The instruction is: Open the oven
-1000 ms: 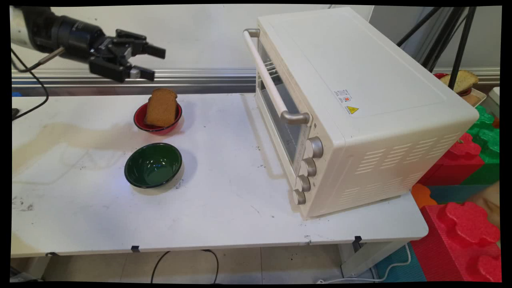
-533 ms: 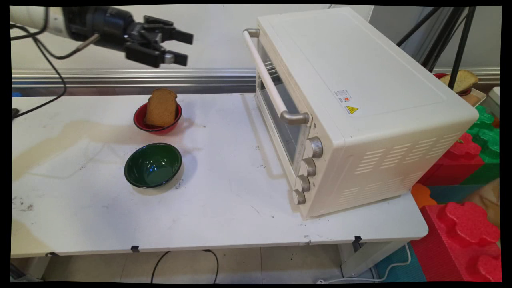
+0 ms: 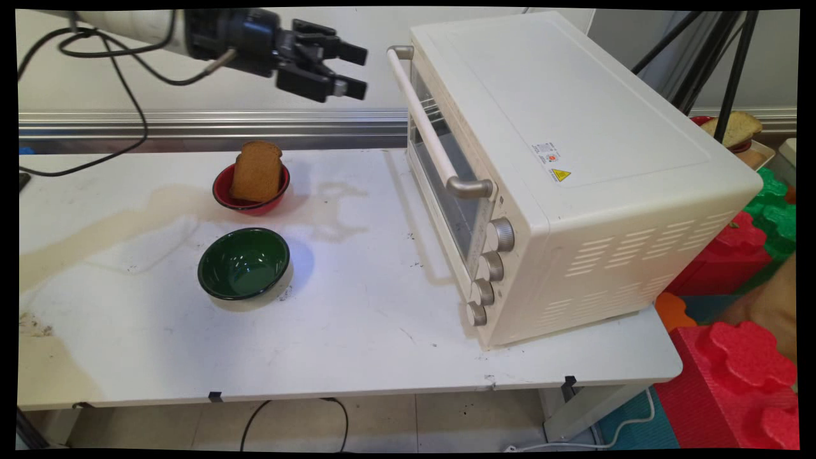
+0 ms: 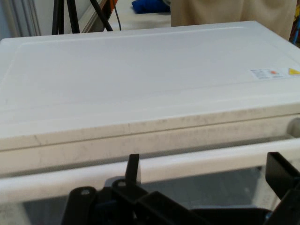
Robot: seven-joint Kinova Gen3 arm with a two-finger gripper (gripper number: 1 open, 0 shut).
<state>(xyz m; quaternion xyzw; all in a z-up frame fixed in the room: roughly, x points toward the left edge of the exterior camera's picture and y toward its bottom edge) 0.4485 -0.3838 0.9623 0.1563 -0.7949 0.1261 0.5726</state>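
I'm holding the gripper [image 3: 359, 70] high with its fingers spread wide and nothing between them, just beside the oven [image 3: 574, 166] handle [image 4: 197, 164]. Below, bread [image 3: 257, 171] is leaning in the red bowl [image 3: 223, 196]; the green bowl [image 3: 244, 263] is sitting nearer on the table [image 3: 357, 319].

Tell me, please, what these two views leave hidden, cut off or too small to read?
- Toaster oven: its inside is dim behind the glass door in the main view; the hand view's bottom edge cuts it off.
- Warning label: its print is too small in both views.
- Red bowl: its inside is hidden by the bread slice in the main view.
- Gripper: open; in the hand view the right finger is cut off by the frame edge.
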